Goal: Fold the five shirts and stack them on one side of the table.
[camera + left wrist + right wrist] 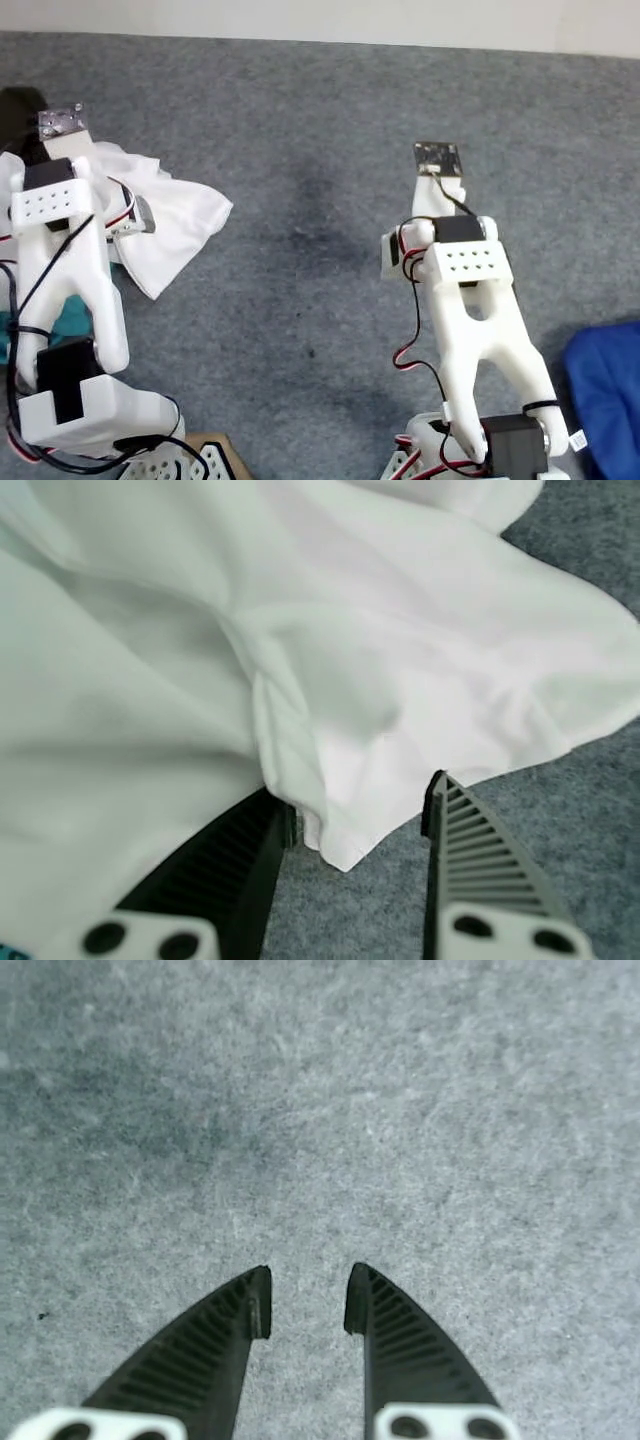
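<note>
A crumpled white shirt (180, 220) lies at the table's left side, partly under the left arm (60, 250). In the left wrist view the white shirt (330, 650) spreads in soft folds, and one hem corner hangs between the fingers of my left gripper (360, 805), which is open around it. My right gripper (305, 1300) is open over bare grey table surface with nothing between its fingers. The right arm (470, 290) stands at centre right. A blue shirt (605, 385) lies at the right edge near the front.
A teal cloth (68, 320) peeks out beneath the left arm. A dark object (20, 110) sits at the far left back. The grey table surface (320, 130) between the arms and toward the back is free.
</note>
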{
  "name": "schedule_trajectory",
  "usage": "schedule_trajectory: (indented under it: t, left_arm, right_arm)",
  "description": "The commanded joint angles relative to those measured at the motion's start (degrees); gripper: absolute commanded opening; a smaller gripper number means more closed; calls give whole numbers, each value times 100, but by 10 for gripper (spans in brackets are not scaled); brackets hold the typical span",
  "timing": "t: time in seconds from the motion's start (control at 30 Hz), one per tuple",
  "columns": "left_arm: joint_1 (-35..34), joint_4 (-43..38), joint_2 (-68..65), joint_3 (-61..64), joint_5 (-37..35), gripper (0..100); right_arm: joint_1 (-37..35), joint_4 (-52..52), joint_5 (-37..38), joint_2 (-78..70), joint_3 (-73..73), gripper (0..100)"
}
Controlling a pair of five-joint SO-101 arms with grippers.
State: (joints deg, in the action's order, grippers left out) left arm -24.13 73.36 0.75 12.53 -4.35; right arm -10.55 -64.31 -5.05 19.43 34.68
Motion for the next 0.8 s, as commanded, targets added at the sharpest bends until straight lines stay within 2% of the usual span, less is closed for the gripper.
schedule_trajectory:
  t: [0.0,0.27,0.37,0.47,0.53,0.77]
  left_arm:
    - [207,62,330,-295,-62,228]
    - [198,-237,259,-154,-62,214]
    - [198,-440,268,-136,-62,125]
    - [198,-1002,268,-84,-53,0]
    - [198,-1213,268,-48,-53,27]
    - [321,-1248,312,-4,-53,6]
  right_arm:
    - [-31,84,62,66,-40,135]
    - [-31,84,62,40,-31,135]
    - [-31,84,62,22,-31,135]
    - [-31,84,62,22,-22,135]
    - [-31,84,62,22,-22,135]
    - [-31,84,62,13,-22,135]
